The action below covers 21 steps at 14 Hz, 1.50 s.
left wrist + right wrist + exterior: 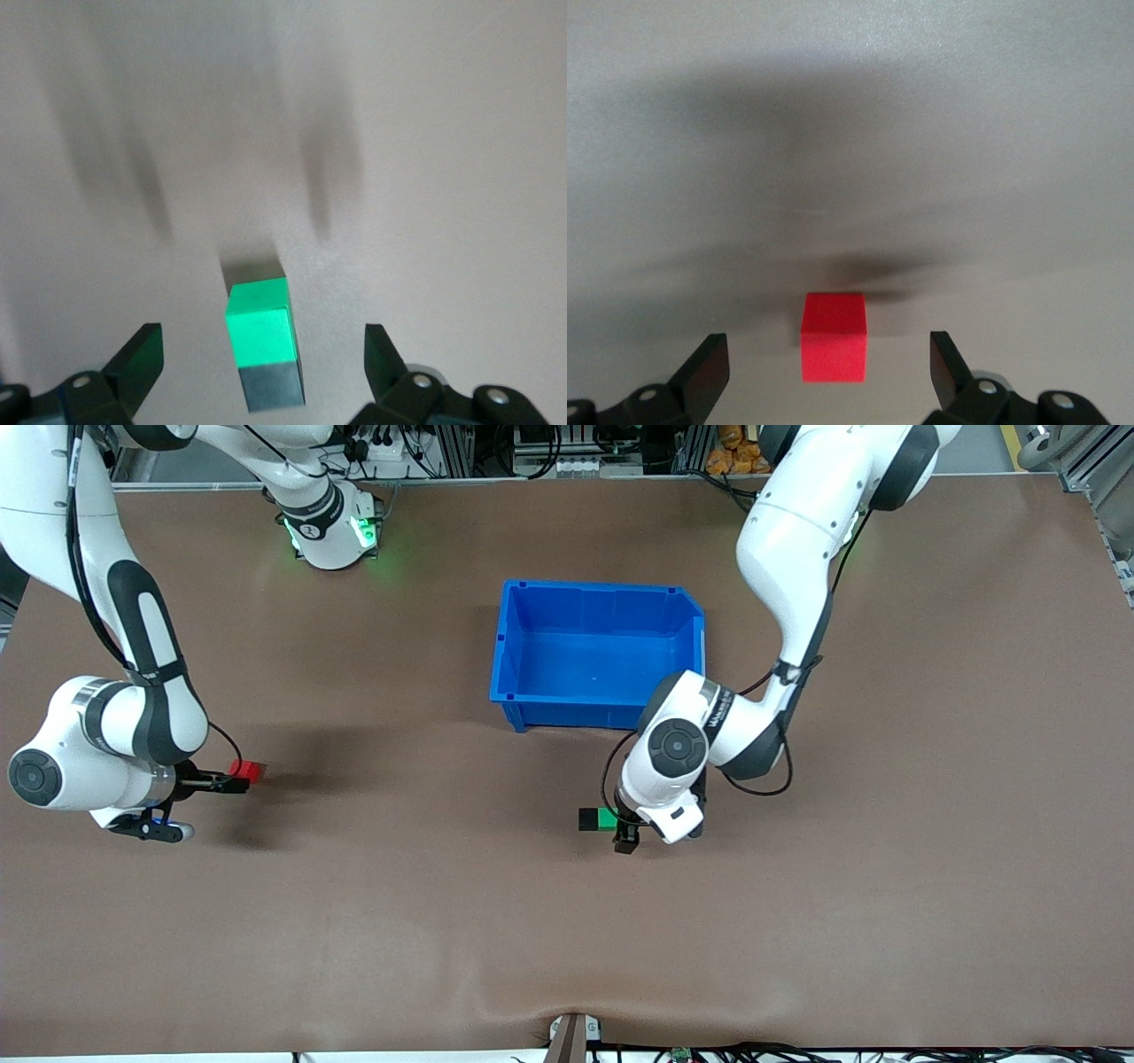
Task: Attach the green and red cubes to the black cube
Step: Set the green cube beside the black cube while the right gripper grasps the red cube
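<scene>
The green cube [608,818] and the black cube [589,818] lie side by side and touching on the table, nearer the front camera than the blue bin. My left gripper [625,834] is open just beside and above them. In the left wrist view the green cube [259,323] and black cube [273,387] lie between my left gripper's [261,338] spread fingers, apart from both. The red cube [248,769] lies alone toward the right arm's end. My right gripper [229,783] is open right at it. In the right wrist view the red cube [834,348] lies between my right gripper's [829,345] fingers, untouched.
An empty blue bin [509,646] stands in the middle of the brown table, close to my left arm's wrist. The right arm's base [330,531] stands at the table's back edge.
</scene>
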Tool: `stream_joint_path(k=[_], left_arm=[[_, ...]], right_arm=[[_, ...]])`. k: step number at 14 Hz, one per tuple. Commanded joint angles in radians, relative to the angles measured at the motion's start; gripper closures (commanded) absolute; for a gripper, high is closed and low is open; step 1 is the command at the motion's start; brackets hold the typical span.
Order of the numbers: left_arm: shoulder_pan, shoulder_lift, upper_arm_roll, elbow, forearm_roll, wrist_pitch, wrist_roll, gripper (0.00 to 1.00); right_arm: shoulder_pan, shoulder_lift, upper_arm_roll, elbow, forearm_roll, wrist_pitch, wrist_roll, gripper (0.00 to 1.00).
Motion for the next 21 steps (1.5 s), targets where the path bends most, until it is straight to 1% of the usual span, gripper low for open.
stream_joint_path(k=[1,4,8,9,11,13,15,16,18,21], left_arm=[[0.055,-0.102,0.002,-0.017,0.018,-0.090,0.093,0.00],[0.111,-0.197,0.000,-0.031,0.018,-0.186,0.242,0.00],[0.202,-0.316,0.000,-0.045,0.018,-0.347,0.585,0.00],[0.229,-0.340,0.000,-0.045,0.018,-0.374,0.653,0.00],[0.275,-0.379,0.000,-0.045,0.018,-0.432,0.792,0.00],[0.311,-0.415,0.000,-0.051,0.033,-0.473,0.886,0.00],[0.322,-0.446,0.000,-0.061,0.065,-0.501,0.934,0.00],[0.326,-0.463,0.000,-0.068,0.085,-0.513,0.974,0.00],[0.343,-0.498,0.000,-0.084,0.130,-0.538,1.059,0.00],[0.392,-0.563,0.000,-0.115,0.137,-0.576,1.191,0.00]], right_arm=[[-0.021,0.009,0.014,-0.011,0.014,0.027,-0.005,0.00],[-0.026,0.023,0.014,-0.013,0.031,0.027,-0.005,0.00],[-0.024,0.036,0.014,-0.043,0.037,0.085,-0.005,0.00],[-0.024,0.036,0.014,-0.054,0.041,0.109,-0.005,0.00],[-0.024,0.037,0.014,-0.057,0.045,0.114,-0.005,0.00],[-0.024,0.037,0.014,-0.057,0.045,0.114,-0.005,0.00],[-0.024,0.039,0.014,-0.057,0.046,0.112,-0.004,0.06],[-0.024,0.042,0.014,-0.057,0.045,0.112,-0.004,0.12],[-0.024,0.045,0.014,-0.057,0.048,0.114,-0.004,0.26],[-0.024,0.045,0.014,-0.057,0.064,0.112,-0.004,0.27]])
